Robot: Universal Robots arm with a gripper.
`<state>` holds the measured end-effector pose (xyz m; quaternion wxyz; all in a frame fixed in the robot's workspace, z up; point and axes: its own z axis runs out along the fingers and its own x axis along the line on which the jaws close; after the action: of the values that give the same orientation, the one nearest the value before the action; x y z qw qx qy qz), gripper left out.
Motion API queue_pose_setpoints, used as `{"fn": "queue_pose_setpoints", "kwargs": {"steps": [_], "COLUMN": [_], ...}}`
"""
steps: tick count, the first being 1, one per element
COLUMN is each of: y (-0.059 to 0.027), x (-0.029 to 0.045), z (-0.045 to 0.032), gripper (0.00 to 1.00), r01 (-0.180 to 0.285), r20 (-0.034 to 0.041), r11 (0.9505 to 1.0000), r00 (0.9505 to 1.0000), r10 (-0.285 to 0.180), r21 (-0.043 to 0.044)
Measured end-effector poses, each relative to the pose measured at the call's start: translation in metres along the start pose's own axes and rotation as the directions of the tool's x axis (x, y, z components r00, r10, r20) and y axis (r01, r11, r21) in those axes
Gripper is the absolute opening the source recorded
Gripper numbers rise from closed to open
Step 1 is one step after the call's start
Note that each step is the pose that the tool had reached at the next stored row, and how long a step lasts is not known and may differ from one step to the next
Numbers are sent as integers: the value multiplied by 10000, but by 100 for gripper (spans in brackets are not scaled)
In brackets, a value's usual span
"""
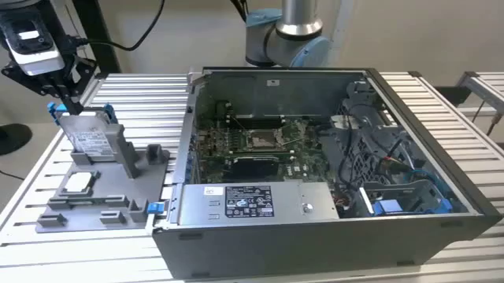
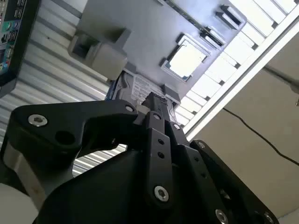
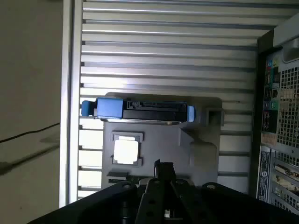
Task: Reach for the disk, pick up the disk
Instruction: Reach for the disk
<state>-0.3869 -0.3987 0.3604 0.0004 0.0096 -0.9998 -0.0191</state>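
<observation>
From my remote seat: the gripper hangs at the far end of the exterior view's left, above the disk; fingertips look pressed together w/ nothing between them, same in both wrist views. I can't tell if the tips touch the disk's top edge; they're just over its far-left corner in the exterior view.

The disk stands upright, leaning back a bit, slotted into a grey fixture on the slatted aluminium table; white label faces the near side; blue bracket shows at both top corners. In the first wrist view I see the disk edge-on, dark connector edge between the blue bracket ends, seated across the fixture. In the second wrist view the label of the disk peeks out just past the fingertips.

A small square silver chip lies flat in a recess of the fixture, nearer than the disk, apart from it; also seen in both wrist views.

To the exterior view's right, just beside the fixture, sits an open PC case; motherboard inside, grey power-supply box along its near side; arm base stands beyond its far wall.
</observation>
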Motion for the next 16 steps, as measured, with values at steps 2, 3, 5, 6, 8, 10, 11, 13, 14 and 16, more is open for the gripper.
{"fn": "queue_pose_setpoints", "kwargs": {"steps": [2, 3, 5, 6, 8, 10, 11, 13, 14, 16], "y": [0, 0, 0, 0, 0, 0, 1, 23, 47, 113], "x": [0, 0, 0, 0, 0, 0, 0, 0, -1, -2], "z": [0, 0, 0, 0, 0, 0, 0, 1, 2, 5], "gripper": [0, 0, 0, 0, 0, 0, 0, 0, 0, 0], "r01": [0, 0, 0, 0, 0, 0, 0, -1, 0, -1], "r20": [0, 0, 0, 0, 0, 0, 0, -1, -1, 0], "r11": [10000, 10000, 10000, 10000, 10000, 10000, 10000, 10000, 10000, 10000], "r00": [10000, 10000, 10000, 10000, 10000, 10000, 10000, 10000, 10000, 10000], "r10": [0, 0, 0, 0, 0, 0, 0, 1, 0, 1], "r21": [0, 0, 0, 0, 0, 0, 0, 1, 1, 0]}}
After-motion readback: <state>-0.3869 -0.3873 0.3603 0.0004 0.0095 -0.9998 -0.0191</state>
